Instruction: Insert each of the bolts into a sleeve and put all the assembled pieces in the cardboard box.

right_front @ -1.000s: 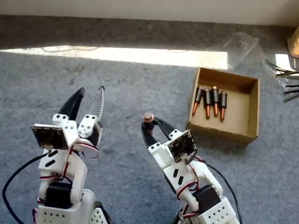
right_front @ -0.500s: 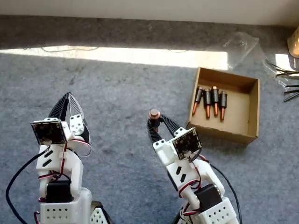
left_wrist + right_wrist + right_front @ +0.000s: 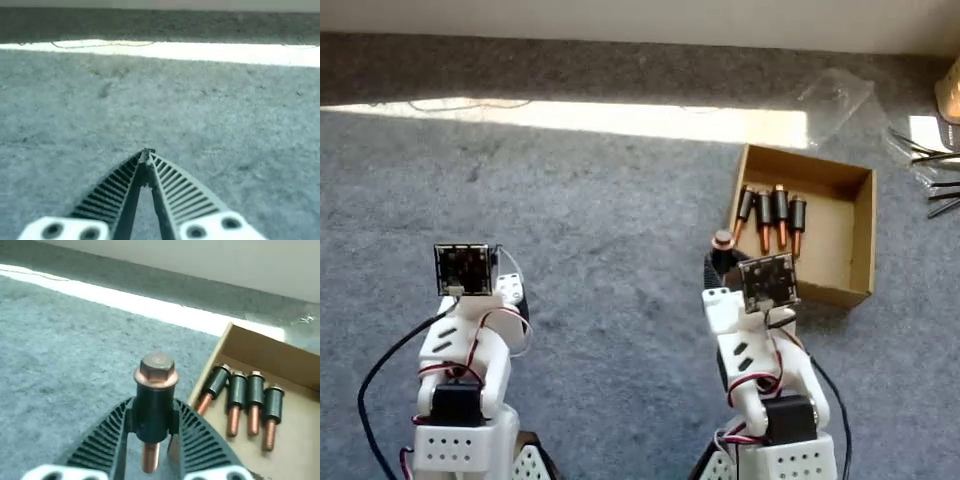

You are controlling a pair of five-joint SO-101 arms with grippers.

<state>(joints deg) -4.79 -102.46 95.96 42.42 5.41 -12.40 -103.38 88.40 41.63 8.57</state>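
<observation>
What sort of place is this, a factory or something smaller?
Likely a home or small lab workbench, not a factory: grey carpet, a plain cardboard box holding sleeved bolts, a loose plastic bag.

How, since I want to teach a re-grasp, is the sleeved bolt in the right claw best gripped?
Probably on the black sleeve, squeezed from both sides across its width, as the right claw does with the bolt head up. Its straight sides suit a pinch, while the flanged head above and the thin copper shank below offer less surface.

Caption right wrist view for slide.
Right arm's jaws clamp a sleeved bolt beside the cardboard box holding four assembled pieces.
</observation>
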